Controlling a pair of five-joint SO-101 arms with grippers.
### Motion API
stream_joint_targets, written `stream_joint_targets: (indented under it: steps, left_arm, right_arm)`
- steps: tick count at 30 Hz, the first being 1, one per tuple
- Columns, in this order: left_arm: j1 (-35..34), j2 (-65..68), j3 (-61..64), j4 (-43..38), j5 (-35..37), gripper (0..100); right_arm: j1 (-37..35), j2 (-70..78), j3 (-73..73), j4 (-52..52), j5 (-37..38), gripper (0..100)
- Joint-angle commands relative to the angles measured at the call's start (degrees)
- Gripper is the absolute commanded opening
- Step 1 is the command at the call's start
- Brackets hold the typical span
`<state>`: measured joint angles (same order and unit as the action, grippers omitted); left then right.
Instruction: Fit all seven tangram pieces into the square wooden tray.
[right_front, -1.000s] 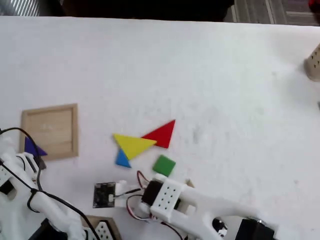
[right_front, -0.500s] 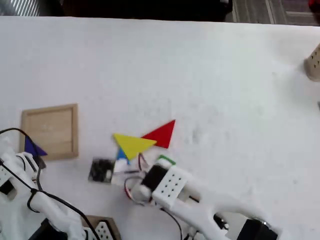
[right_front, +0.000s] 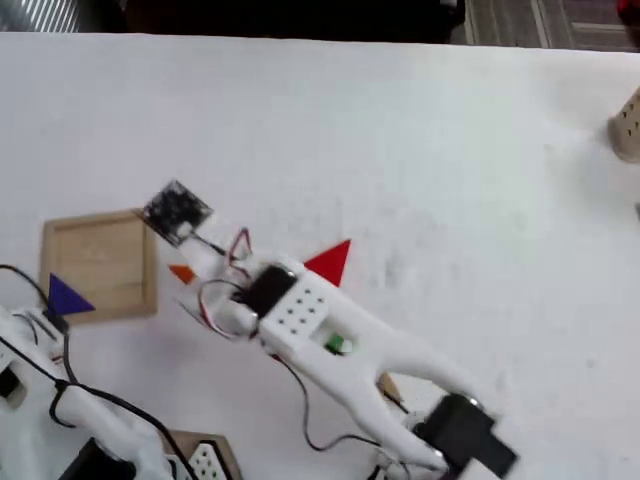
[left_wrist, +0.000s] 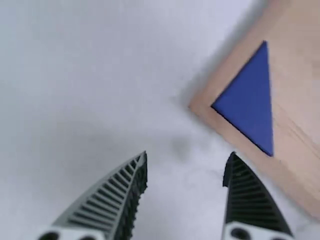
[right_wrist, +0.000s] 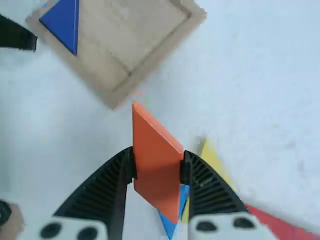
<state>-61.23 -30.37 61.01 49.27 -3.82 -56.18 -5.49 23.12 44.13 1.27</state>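
The right gripper (right_wrist: 157, 159) clamps a flat orange parallelogram piece (right_wrist: 156, 172) by its edges, probably to lower it level into the square wooden tray (right_wrist: 125, 40) just ahead of its jaws. The left gripper (left_wrist: 187, 160) hangs open, with a dark blue triangle (left_wrist: 250, 110) in the tray corner just past its tips. In the high view the orange piece is a mere tip; the right wrist view shows its whole shape.

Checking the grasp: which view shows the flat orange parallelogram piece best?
The right wrist view: the flat orange parallelogram piece fills the middle, clamped in the right gripper. The high view gives a small orange tip of it beside the square wooden tray.
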Motion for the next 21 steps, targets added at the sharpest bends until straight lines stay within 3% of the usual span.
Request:
stream_joint_targets:
  steps: [1, 6, 17, 21]
  left_arm:
    - [-6.29, 0.31, -6.15, 0.35, 1.76, 25]
    - [-8.22, 0.22, -8.09, 1.58, 1.41, 25]
    - [-12.18, 0.13, -2.11, -7.47, -3.16, 25]
    - [-12.18, -0.04, 0.44, -9.76, -3.25, 25]
  right_arm:
    - [-3.47, 8.75, -12.92, -4.97, -0.88, 1.9]
    - [-6.55, 23.34, -29.1, -5.41, -0.97, 1.7]
    - [-8.48, 44.88, -55.74, 2.15, -0.88, 2.1]
    - [-8.04, 50.24, -63.21, 5.49, 3.6, 2.2]
